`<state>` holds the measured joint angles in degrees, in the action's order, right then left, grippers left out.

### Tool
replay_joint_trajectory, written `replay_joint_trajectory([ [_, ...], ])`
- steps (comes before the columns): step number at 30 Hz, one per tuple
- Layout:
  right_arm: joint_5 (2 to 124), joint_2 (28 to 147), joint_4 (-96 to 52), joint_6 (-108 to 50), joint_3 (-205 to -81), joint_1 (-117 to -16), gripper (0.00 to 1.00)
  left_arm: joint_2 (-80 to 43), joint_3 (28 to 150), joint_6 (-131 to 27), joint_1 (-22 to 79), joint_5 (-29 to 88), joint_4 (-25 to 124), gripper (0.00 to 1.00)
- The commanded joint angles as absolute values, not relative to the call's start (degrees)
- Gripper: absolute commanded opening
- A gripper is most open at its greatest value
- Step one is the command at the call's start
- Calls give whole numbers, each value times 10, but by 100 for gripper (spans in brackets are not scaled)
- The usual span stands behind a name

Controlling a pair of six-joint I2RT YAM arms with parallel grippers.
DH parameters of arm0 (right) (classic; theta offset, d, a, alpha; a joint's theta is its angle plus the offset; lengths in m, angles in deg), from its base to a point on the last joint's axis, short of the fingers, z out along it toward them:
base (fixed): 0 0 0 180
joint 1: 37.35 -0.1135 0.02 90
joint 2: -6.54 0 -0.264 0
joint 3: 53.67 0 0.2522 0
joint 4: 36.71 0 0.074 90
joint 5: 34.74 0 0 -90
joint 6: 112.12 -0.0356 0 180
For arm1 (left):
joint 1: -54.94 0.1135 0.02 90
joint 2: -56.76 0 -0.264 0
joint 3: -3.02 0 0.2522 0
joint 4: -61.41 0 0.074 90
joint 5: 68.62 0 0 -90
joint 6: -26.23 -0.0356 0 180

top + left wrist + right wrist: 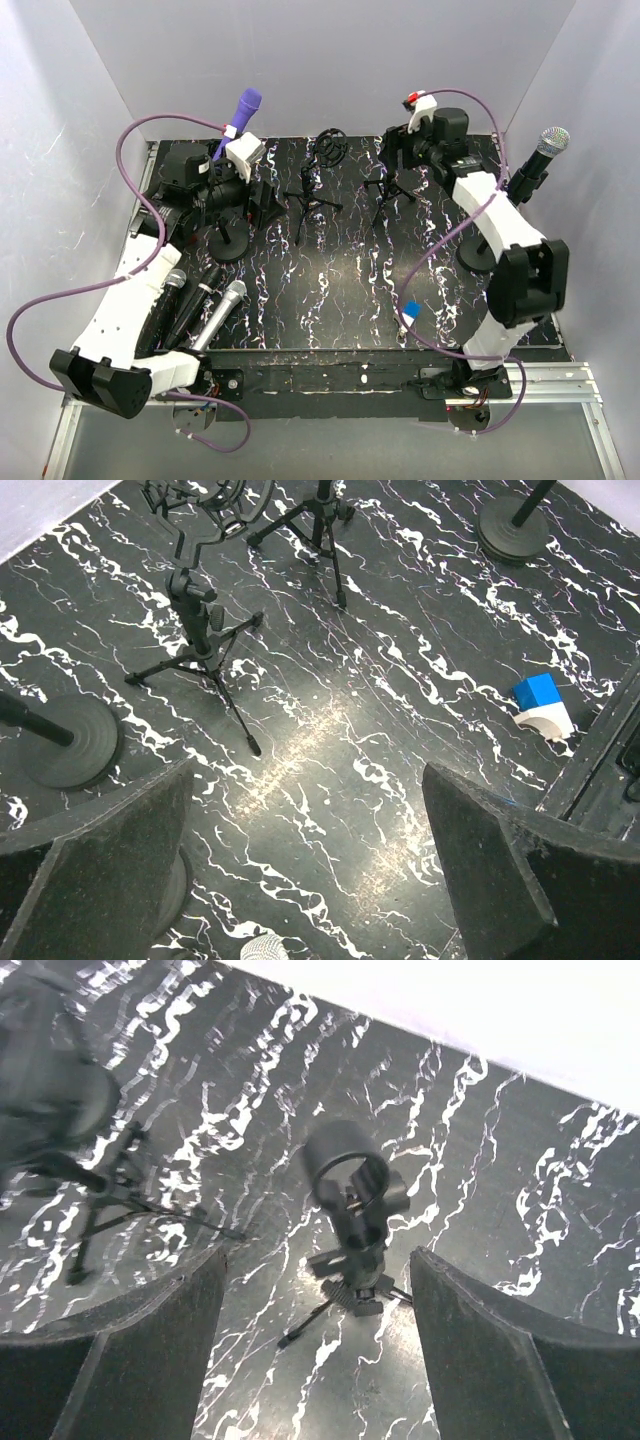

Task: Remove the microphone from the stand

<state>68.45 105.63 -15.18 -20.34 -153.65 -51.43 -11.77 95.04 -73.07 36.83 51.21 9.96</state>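
Step in hand judged approach, no grasp yet: left gripper (308, 780) and right gripper (318, 1260) both spread, empty; purple microphone (247, 104) in its stand (230, 243), rear left, beside left arm; next req. jaws round mic body, lift clear w/o tipping stand.

Five microphones (545, 152), five stands (308, 196), one blue block (411, 311).

table (340, 290): black, white-veined | back centre: left tripod (308, 195), right tripod (385, 192) | sides: two left bases (232, 243), right base (476, 258) | front left: three mics (218, 315) | front right: blue block (411, 311)
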Motion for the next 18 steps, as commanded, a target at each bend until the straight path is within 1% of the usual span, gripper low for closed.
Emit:
replay_joint_trajectory([
  [1,735,903,-156,-188,-1525,-510,80,-126,968,-720,371,535,101,98],
  [5,799,802,-62,-140,-1516,-511,80,-150,979,-703,371,550,111,98],
  [9,772,683,44,-90,-1512,-511,80,-171,986,-675,369,549,121,98],
  [11,717,621,81,-70,-1500,-510,81,-178,983,-664,369,548,120,98],
  [14,613,550,111,-56,-1499,-497,83,-186,978,-657,369,581,121,98],
  [18,491,510,159,-65,-1518,-461,83,-208,981,-642,369,624,126,98],
])
